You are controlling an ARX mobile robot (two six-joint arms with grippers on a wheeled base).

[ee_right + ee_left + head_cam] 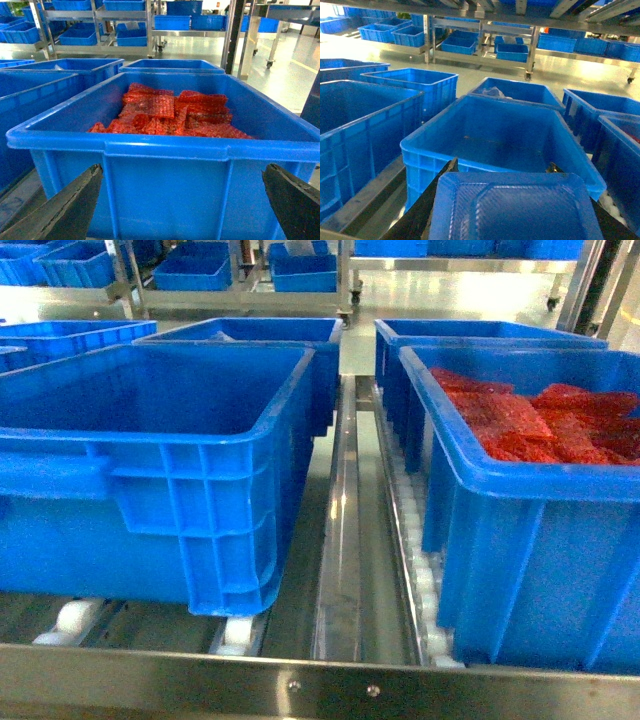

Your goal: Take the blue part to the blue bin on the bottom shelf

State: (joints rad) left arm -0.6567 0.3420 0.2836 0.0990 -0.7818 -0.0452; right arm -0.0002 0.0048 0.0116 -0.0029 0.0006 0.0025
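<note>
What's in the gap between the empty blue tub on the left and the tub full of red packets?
In the head view, only the shelf's shiny steel rail and a row of white rollers.

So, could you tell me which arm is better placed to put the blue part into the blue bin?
Left. The left gripper holds the blue part with the empty blue bin just ahead and below; the right gripper, jaws open and empty, faces the red packets.

We are facing the blue bin sitting on the bottom shelf; to its right, another tote is holding red packets.
</note>
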